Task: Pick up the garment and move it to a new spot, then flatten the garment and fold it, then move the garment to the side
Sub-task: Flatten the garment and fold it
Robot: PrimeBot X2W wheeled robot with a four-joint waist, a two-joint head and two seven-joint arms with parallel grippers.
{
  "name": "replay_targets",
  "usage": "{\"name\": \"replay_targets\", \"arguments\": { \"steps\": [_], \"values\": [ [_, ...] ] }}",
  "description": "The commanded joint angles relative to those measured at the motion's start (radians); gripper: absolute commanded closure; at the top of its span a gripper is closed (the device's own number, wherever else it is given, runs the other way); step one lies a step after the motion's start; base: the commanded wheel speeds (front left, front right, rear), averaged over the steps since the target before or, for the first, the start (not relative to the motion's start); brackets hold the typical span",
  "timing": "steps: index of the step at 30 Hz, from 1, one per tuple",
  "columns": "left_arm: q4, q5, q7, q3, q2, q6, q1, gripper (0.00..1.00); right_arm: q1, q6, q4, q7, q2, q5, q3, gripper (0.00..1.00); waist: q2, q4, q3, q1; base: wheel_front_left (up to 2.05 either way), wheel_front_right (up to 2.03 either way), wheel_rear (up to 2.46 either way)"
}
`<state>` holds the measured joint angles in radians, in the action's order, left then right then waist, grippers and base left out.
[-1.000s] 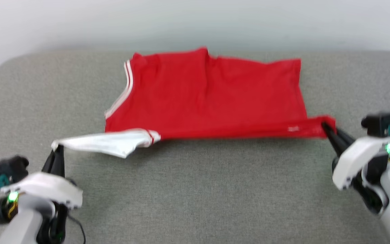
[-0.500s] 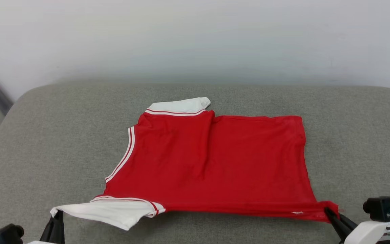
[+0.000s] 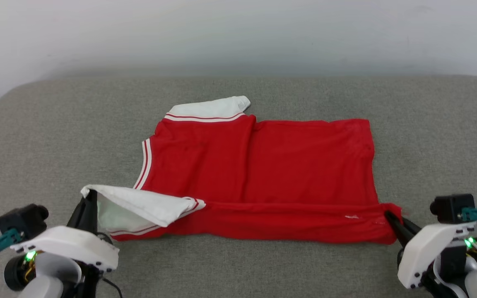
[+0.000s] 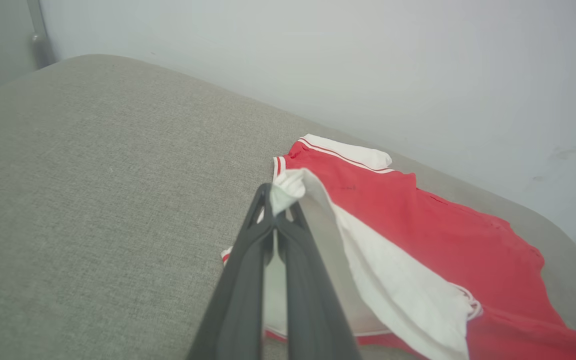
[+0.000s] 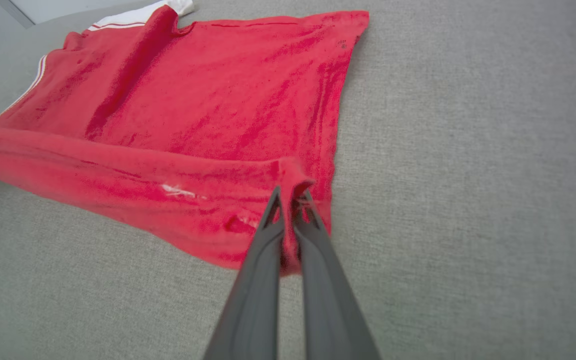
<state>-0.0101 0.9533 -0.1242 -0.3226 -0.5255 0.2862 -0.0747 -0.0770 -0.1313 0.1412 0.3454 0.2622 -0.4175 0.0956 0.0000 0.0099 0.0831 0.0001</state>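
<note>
The garment (image 3: 263,165), a red T-shirt with white sleeves and striped trim, lies spread on the grey cushion (image 3: 238,269), collar to the left. Its near edge is lifted and folded back over the body. My left gripper (image 3: 89,198) is shut on the near white sleeve (image 4: 393,285), its tips (image 4: 279,196) pinching the sleeve's end. My right gripper (image 3: 389,217) is shut on the near red hem corner, and the right wrist view shows that corner (image 5: 293,180) bunched between the fingers. The far white sleeve (image 3: 211,108) lies flat at the back.
The grey cushion's rounded far edge (image 3: 238,80) meets a pale wall (image 3: 238,33). Bare cushion lies to the left (image 3: 48,136), to the right (image 3: 437,136) and in front of the garment. A dark metal post (image 4: 38,35) stands at the back left corner.
Both grippers have carried the garment's near edge up and toward the far side, so the near strip and white sleeve now fold over the red body. The head camera has also shifted.
</note>
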Motion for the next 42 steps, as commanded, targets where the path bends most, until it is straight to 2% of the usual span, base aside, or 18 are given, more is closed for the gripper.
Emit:
{"name": "replay_targets", "arguments": {
  "steps": [1, 8, 13, 14, 16, 17, 18, 19, 20, 21, 26, 33, 36, 42],
  "values": [
    [0.037, -0.008, 0.002, -0.005, 0.005, -0.021, -0.048, 1.00, -0.049, 0.001, 0.025, -0.010, 0.001, 0.002, 0.014, 1.00, 0.0000, -0.017, 0.030, -0.0001, 0.00, 0.00, 0.00],
    [0.244, -0.015, 0.025, -0.057, 0.057, -0.103, -0.229, 1.00, -0.227, 0.001, 0.194, -0.058, 0.024, -0.011, 0.120, 1.00, 0.0000, -0.030, 0.099, -0.0001, 0.00, 0.00, 0.00],
    [0.367, -0.010, 0.035, -0.076, 0.088, -0.145, -0.305, 1.00, -0.307, 0.001, 0.290, -0.111, 0.037, -0.018, 0.179, 1.00, 0.0000, -0.035, 0.134, -0.0001, 0.00, 0.00, 0.00],
    [0.395, -0.007, 0.042, -0.084, 0.096, -0.157, -0.319, 1.00, -0.323, 0.001, 0.314, -0.124, 0.038, -0.020, 0.195, 0.91, 0.0000, -0.035, 0.140, -0.0001, 0.00, 0.00, 0.00],
    [0.451, 0.000, 0.055, -0.094, 0.111, -0.180, -0.345, 1.00, -0.353, 0.001, 0.363, -0.154, 0.036, -0.025, 0.218, 0.59, 0.0000, -0.034, 0.150, -0.0001, 0.00, 0.00, 0.00],
    [0.481, 0.008, 0.067, -0.100, 0.118, -0.193, -0.354, 1.00, -0.362, 0.001, 0.389, -0.165, 0.032, -0.032, 0.230, 0.13, 0.0000, -0.034, 0.152, -0.0001, 0.00, 0.00, 0.00],
    [0.507, 0.016, 0.082, -0.108, 0.127, -0.206, -0.362, 0.85, -0.371, 0.001, 0.413, -0.176, 0.029, -0.032, 0.243, 0.00, 0.0000, -0.034, 0.153, -0.0001, 0.00, 0.00, 0.00],
    [0.530, 0.016, 0.087, -0.111, 0.132, -0.217, -0.372, 0.64, -0.380, 0.001, 0.435, -0.189, 0.028, -0.038, 0.254, 0.00, 0.0000, -0.033, 0.154, -0.0001, 0.00, 0.00, 0.00],
    [0.550, 0.016, 0.088, -0.114, 0.137, -0.225, -0.385, 0.35, -0.386, 0.001, 0.455, -0.200, 0.026, -0.044, 0.265, 0.00, 0.0000, -0.033, 0.155, -0.0001, 0.00, 0.00, 0.00],
    [0.569, 0.020, 0.096, -0.120, 0.144, -0.235, -0.392, 0.00, -0.390, 0.001, 0.473, -0.214, 0.025, -0.048, 0.276, 0.00, 0.0000, -0.032, 0.154, -0.0001, 0.00, 0.00, 0.00],
    [0.645, 0.020, 0.081, -0.125, 0.150, -0.271, -0.421, 0.00, -0.399, 0.001, 0.513, -0.327, 0.032, -0.066, 0.306, 0.00, 0.0000, -0.030, 0.133, -0.0001, 0.00, 0.00, 0.00],
    [0.670, -0.002, 0.070, -0.138, 0.118, -0.301, -0.427, 0.00, -0.354, 0.001, 0.470, -0.545, 0.049, -0.060, 0.283, 0.00, 0.0000, -0.035, 0.057, -0.0001, 0.00, 0.00, 0.00],
    [0.651, -0.004, 0.114, -0.150, 0.081, -0.313, -0.412, 0.00, -0.324, 0.001, 0.432, -0.580, 0.048, -0.042, 0.245, 0.00, 0.0000, -0.042, 0.021, -0.0001, 0.00, 0.00, 0.00],
    [0.557, 0.016, 0.338, -0.195, -0.025, -0.314, -0.378, 0.00, -0.245, 0.001, 0.317, -0.583, 0.032, 0.011, 0.167, 0.00, 0.0000, -0.063, -0.007, -0.0001, 0.00, 0.00, 0.00]
  ]
}}
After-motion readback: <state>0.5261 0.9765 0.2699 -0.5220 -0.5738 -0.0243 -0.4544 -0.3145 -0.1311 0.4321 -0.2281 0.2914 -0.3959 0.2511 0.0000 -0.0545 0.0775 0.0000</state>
